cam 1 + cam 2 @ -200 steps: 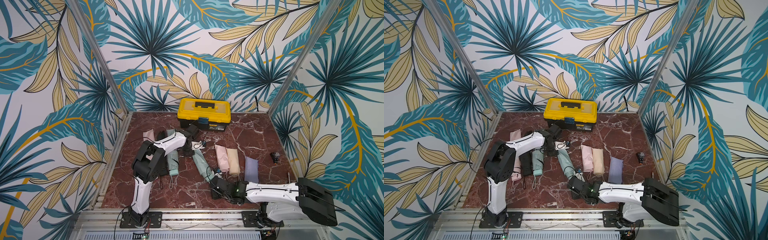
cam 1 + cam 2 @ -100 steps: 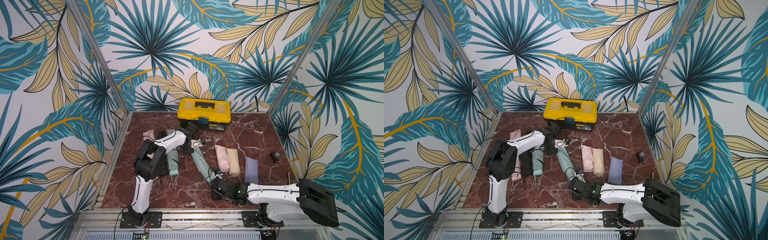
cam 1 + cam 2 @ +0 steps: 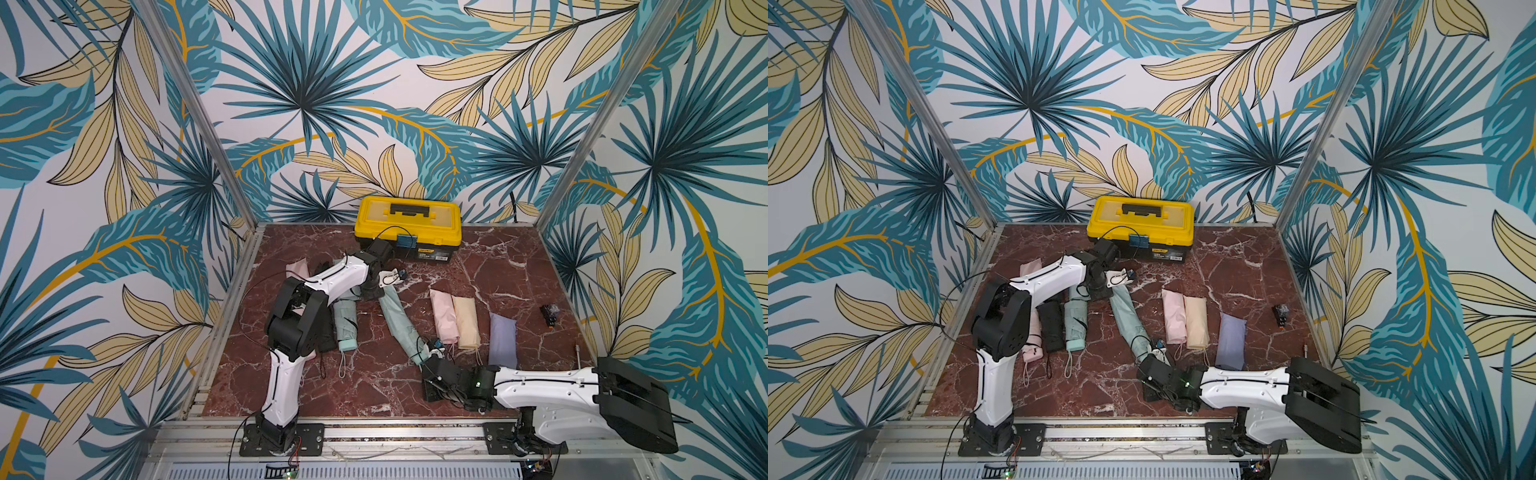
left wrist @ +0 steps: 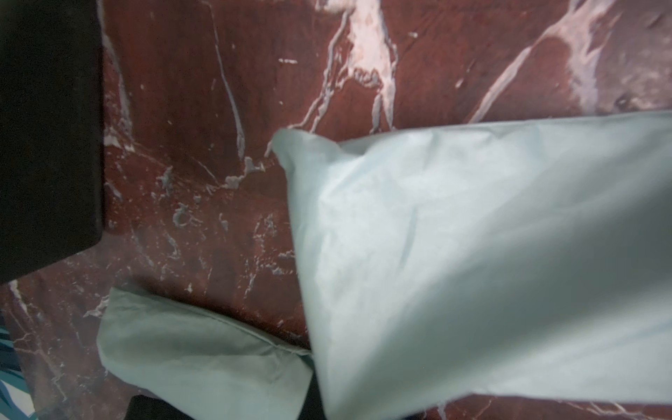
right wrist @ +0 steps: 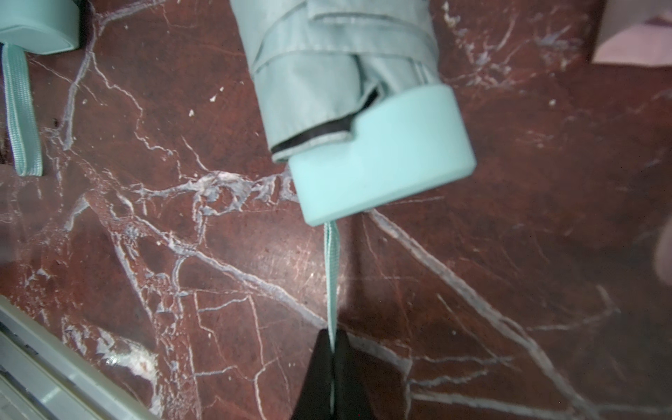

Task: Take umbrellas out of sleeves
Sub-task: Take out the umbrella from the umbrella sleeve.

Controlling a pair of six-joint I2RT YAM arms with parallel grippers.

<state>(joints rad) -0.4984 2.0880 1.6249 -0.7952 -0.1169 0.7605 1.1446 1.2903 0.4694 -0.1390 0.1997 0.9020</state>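
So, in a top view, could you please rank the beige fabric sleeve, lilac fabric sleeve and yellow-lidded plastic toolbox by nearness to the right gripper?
From the right gripper:
1. Beige fabric sleeve, just beyond it.
2. Lilac fabric sleeve, further right.
3. Yellow-lidded plastic toolbox, far back.

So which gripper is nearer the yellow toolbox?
Left. The left gripper holds the far end of the mint sleeve just in front of the toolbox; the right gripper is across the table near its front edge, pinching the wrist strap of the mint umbrella.
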